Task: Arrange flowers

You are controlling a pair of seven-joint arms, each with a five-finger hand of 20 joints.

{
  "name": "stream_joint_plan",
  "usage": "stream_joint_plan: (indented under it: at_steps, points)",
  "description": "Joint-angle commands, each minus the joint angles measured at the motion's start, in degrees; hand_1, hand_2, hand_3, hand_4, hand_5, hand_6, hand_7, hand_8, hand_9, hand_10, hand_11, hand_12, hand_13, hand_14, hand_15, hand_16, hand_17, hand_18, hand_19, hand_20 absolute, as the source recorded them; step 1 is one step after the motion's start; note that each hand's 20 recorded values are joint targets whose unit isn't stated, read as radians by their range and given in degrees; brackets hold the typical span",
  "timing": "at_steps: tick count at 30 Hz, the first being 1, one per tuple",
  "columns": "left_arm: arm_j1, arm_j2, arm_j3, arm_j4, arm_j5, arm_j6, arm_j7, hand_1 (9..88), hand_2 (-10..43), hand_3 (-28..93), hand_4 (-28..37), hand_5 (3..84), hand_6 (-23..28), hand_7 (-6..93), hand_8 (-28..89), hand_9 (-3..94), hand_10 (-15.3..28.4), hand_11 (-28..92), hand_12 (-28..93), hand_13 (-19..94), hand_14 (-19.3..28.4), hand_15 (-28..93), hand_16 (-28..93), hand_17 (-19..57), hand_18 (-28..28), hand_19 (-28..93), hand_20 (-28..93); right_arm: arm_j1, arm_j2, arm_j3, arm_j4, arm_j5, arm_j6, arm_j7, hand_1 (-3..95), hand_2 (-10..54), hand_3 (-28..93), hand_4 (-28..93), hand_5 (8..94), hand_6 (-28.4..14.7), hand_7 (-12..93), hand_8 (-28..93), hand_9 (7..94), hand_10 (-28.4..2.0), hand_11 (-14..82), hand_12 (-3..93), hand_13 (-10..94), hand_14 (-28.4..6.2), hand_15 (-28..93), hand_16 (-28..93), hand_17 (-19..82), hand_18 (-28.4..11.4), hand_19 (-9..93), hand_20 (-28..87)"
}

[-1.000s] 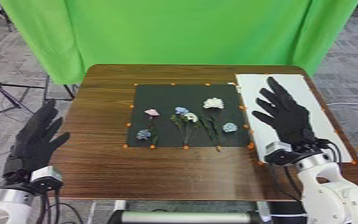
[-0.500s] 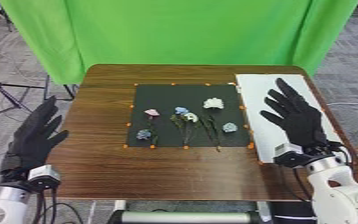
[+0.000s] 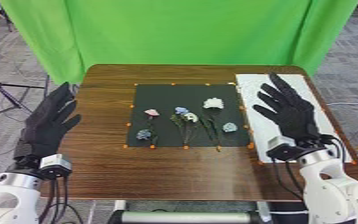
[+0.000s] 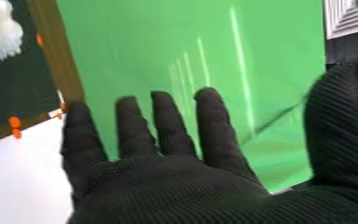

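Both hands spread, flowers lying between them on a dark mat.
At the near left, the left hand is held over the table's left edge, its fingers straight and loosely apart; the right hand is above the white sheet on the right, fingers straight and fanned, thumb out to the side, pinching nothing. Between them, on the brown table, is the dark mat with orange dots around its edges. Near its left corner lies a blue flower, and on its right side a pale blue bloom. Farther back come a small cream flower, a pink one, a light blue one and a large white one. Beyond the table hangs a green cloth.
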Motion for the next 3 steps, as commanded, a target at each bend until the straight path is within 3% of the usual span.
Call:
stream_joint_plan:
  at_steps: [1, 3]
  points:
    - [1.3, 1.63, -1.23, -0.23, 1.96, 0.27, -0.69, 21.6, -5.1, 67, -28.3, 17.8, -0.1, 17.2, -9, 14.3, 7.1, 4, 22, 9, 10.1, 5, 9, -14.1, 18.3, 32, 5, -1.9, 2.6, 0.8, -1.2, -0.2, -1.6, 1.4, 11.3, 0.0, 79, -24, 22.0, -2.5, 8, -7, 23.5, -12.2, -1.5, 24.0, 16, -11.6, -7, 37, -5, -19.3, 27, 15]
    - [1.6, 1.58, -1.32, -0.7, 2.76, 0.44, -0.3, 21.5, -5.1, 68, -28.3, 17.8, -0.1, 17.2, -9, 14.3, 7.1, 4, 22, 9, 10.1, 5, 8, -14.1, 18.2, 32, 5, -2.2, 2.0, 0.7, -1.1, 0.3, -1.2, 1.6, 11.3, 0.1, 79, -24, 22.1, -2.5, 8, -7, 23.6, -12.2, -1.5, 24.1, 16, -11.5, -7, 37, -5, -19.3, 27, 15]
